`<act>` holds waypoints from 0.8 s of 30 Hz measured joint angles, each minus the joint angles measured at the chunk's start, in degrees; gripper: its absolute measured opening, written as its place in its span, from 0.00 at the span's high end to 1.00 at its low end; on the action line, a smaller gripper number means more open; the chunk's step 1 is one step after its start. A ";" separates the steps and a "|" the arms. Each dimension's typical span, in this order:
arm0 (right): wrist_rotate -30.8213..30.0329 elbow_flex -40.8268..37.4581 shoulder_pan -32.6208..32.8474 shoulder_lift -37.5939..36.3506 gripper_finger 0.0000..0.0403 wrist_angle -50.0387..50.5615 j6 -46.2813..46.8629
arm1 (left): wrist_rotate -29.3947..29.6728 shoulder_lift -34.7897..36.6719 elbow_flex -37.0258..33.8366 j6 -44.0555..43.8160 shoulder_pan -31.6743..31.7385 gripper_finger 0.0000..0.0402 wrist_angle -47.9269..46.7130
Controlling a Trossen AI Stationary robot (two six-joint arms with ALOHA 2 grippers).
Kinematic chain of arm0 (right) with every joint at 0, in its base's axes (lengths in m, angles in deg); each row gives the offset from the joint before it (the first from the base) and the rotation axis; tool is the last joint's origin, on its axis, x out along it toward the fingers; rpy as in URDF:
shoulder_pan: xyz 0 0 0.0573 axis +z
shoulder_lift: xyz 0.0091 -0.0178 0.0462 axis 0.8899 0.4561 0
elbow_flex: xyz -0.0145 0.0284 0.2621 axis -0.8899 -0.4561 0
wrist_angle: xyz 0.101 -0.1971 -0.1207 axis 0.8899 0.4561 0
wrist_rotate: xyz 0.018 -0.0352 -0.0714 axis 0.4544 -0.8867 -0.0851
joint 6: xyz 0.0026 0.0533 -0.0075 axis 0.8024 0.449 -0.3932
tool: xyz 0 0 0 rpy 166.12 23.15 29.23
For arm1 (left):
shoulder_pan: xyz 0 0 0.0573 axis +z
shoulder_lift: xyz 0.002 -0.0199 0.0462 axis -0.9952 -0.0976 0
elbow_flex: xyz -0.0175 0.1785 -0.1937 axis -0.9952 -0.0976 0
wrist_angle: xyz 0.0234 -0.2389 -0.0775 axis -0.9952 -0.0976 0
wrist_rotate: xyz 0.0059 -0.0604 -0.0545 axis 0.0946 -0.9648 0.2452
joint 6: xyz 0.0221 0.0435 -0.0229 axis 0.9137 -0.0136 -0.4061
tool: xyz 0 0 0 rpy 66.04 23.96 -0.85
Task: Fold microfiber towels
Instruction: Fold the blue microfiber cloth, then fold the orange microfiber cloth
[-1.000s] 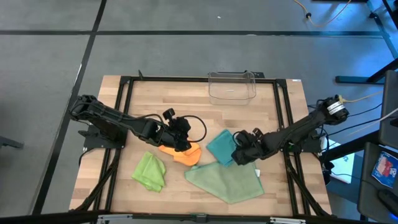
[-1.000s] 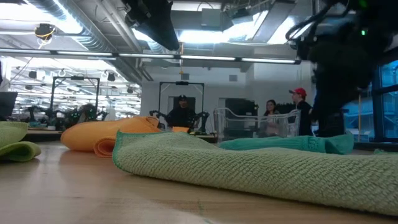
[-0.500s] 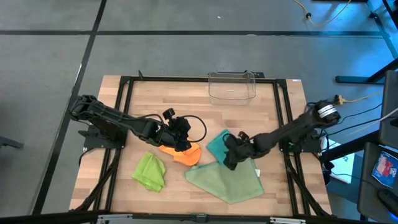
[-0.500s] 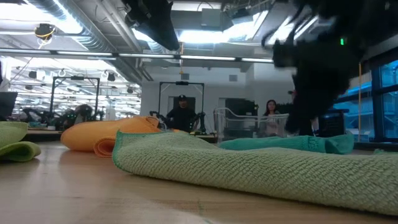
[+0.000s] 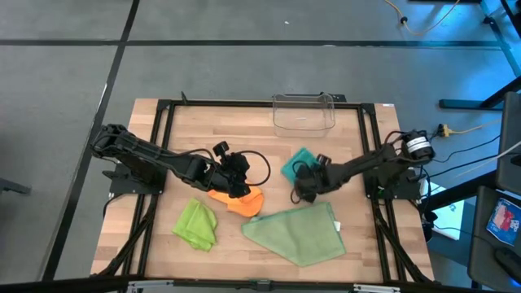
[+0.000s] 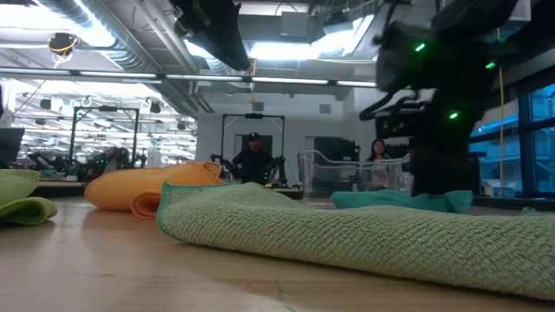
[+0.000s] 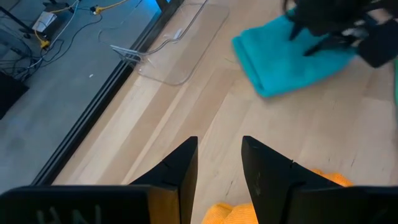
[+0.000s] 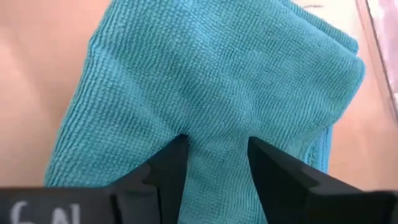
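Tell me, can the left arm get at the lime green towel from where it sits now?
Probably yes. The lime green towel lies alone on bare table, just in front of the left gripper, which sits over the orange towel with fingers apart. Nothing lies between them.

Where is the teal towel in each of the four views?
High view: teal towel right of centre, under the right hand.
Low view: low strip at right, behind the sage towel.
Left wrist view: top right.
Right wrist view: fills the picture.
Shared landmark: clear bin beside it.
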 joint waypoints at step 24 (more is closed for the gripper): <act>12.51 -5.48 2.56 -16.06 0.57 -38.25 -15.02 | 1.83 0.00 0.00 -0.13 0.20 0.71 0.06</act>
